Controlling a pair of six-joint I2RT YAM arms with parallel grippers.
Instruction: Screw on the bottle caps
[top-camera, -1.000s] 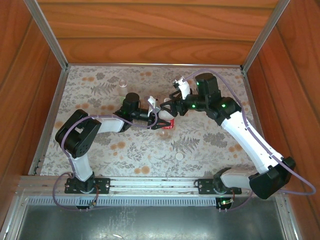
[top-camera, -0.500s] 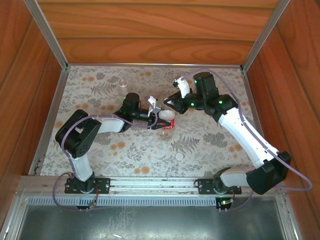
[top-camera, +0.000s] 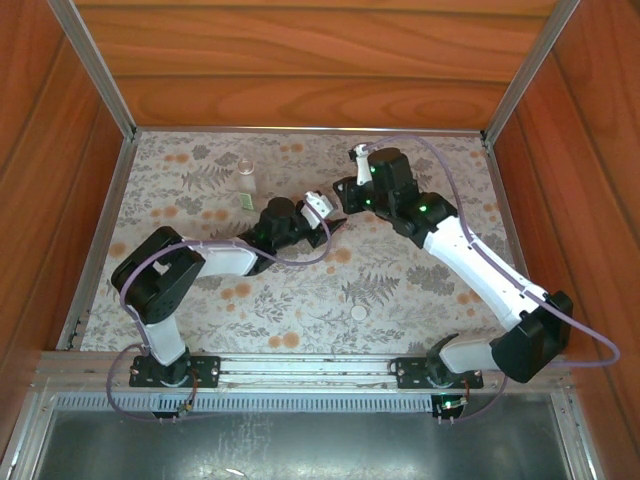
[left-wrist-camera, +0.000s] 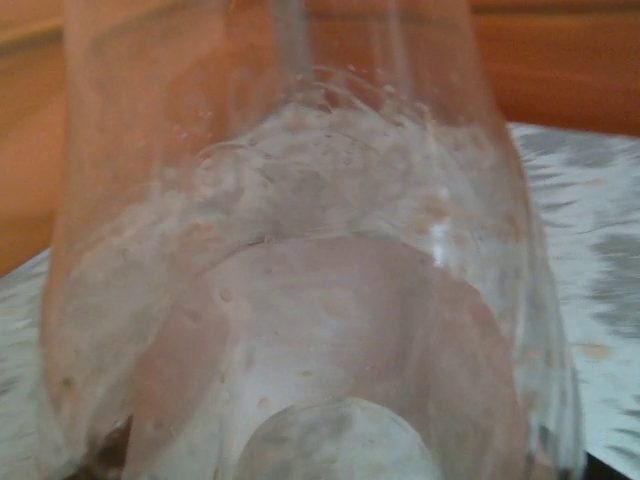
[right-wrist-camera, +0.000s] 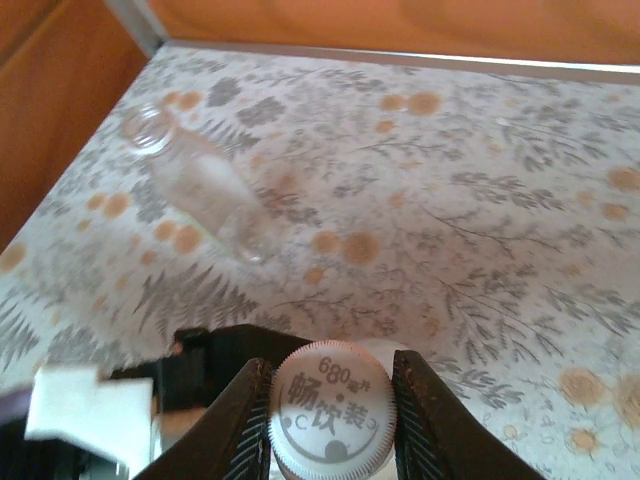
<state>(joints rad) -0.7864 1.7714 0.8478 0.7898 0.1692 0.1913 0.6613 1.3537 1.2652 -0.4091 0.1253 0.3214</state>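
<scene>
**Top view.** 2 arms meet over the middle of the flowered cloth (top-camera: 440, 275). The left gripper (top-camera: 325, 225) and the right gripper (top-camera: 342, 202) sit nose to nose. Their black bodies hide whatever lies between them, so neither jaw gap can be read from here. The bottle with the pale greenish label (top-camera: 245, 184) stands upright on the far left part of the cloth. It is clear with an open mouth, and well apart from both grippers. A loose cap (top-camera: 358, 313), small, round and white, lies flat on the cloth, near and slightly right of centre.

**Left wrist view.** A clear bottle (left-wrist-camera: 300, 300) sits right against the lens, blurred and cut off at the top and bottom. Its wall is speckled with droplets and looks cloudy, with a rounded shape at the bottom edge. The label colour cannot be made out. Whether the left claw is closed on this bottle I cannot tell.

**Right wrist view.** The right gripper (right-wrist-camera: 332, 400) has its 2 black ribbed fingers (right-wrist-camera: 238, 425) pressed against either side of the held cap (right-wrist-camera: 332, 412). The cap is white with a ridged rim, and its top is printed with "680" and other characters. Its lower edge is cut off by the frame, and what lies under it is hidden. Blurred black and white parts crowd the near left corner. On the far left of the cloth stands the open-mouthed clear bottle (right-wrist-camera: 195, 185), its label too faint to read.
</scene>
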